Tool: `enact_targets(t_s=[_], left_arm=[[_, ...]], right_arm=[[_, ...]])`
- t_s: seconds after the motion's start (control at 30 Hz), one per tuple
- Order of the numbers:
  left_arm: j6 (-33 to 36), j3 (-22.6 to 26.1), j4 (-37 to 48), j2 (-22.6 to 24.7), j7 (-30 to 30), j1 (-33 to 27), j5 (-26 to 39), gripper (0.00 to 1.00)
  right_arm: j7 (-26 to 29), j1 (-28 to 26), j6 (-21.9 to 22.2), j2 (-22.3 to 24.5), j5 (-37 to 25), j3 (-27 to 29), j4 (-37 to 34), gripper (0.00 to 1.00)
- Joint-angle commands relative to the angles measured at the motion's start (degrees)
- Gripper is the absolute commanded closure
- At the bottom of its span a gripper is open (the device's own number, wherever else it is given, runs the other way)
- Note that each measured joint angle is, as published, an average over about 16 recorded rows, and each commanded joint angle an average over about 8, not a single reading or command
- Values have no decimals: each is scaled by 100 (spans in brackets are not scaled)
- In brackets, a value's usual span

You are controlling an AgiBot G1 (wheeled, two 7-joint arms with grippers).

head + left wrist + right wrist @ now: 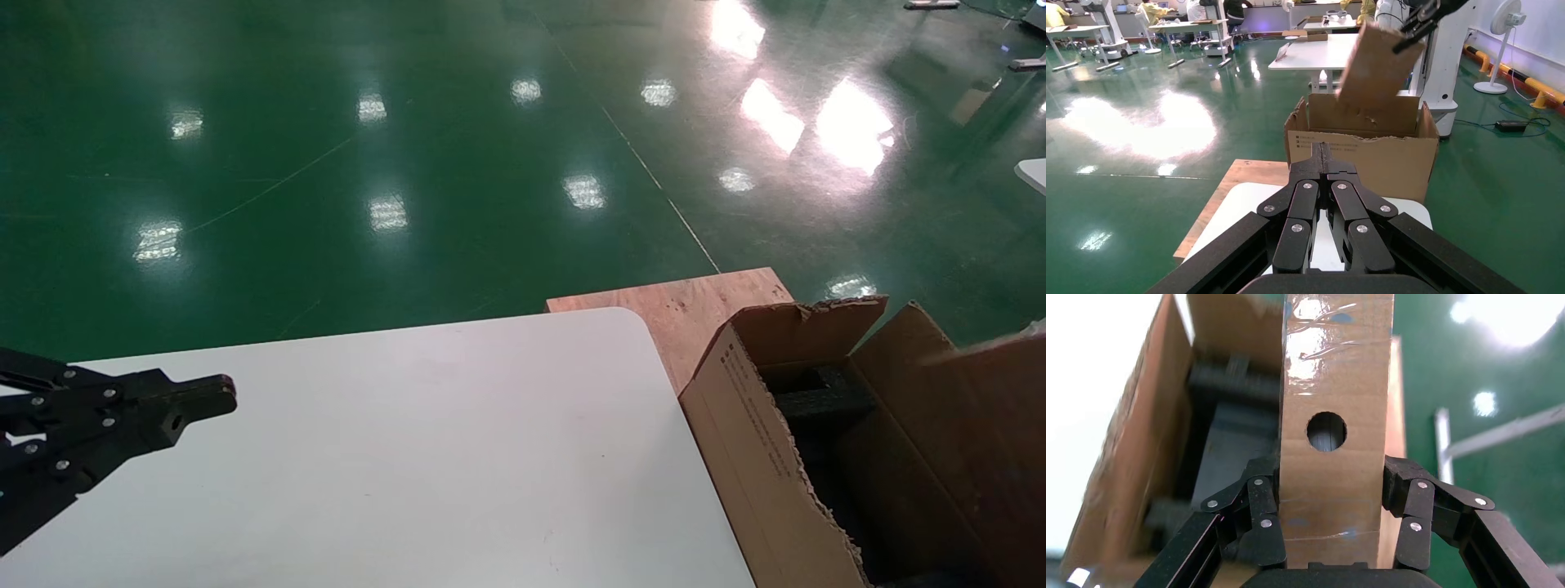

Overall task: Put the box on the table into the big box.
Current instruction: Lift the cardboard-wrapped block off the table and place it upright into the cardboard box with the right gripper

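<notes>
The right gripper (1330, 530) was clamped across the narrow sides of the box (1333, 447), holding it in the air above the big box (1364, 153), black foam showing inside. The box looked light and stiff, a flat cardboard slab, but glossy tape on its face could be slick, so gripping on the bare edges below the round hole seemed the safer hold. Above the table (392, 457), the left gripper (1326, 160) hung parked, fingers pressed together, holding nothing, well apart from the carton
</notes>
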State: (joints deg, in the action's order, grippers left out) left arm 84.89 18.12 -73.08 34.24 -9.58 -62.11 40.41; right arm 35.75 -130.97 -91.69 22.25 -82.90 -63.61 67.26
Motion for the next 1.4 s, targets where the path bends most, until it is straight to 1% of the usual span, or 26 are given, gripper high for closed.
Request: enact_targets(t_s=[0.03,0.13,0.23,0.5,0.7,1.03,1.4], left_arm=[[0,0,0,0,0,0,0,100],[0,1,0,0,0,0,-1,100],[-1,1,0,-1,1,0,-1,100],[-1,3,0,-1,1,-1,-2,100],[-2,4,0,-2,2,-1,-3,100],[-2,6,0,-2,3,-1,-4,100],[-3,8,0,-3,4,-2,-5,100]], right_arm=[[147,512,35,28,157,196,82,100],[16,1000,60,-111,424,271,-217,100],[-213,1340,96,-246,571,367,-528,100],[-812,1847,198,-659,582,552,-1311,100],[-1212,1994,348,-1003,488,511,-2031,100],[-1809,2083,666,-1576,497,193,-3283,100],[-2041,2176,977,-2148,492,24,-4402,100]])
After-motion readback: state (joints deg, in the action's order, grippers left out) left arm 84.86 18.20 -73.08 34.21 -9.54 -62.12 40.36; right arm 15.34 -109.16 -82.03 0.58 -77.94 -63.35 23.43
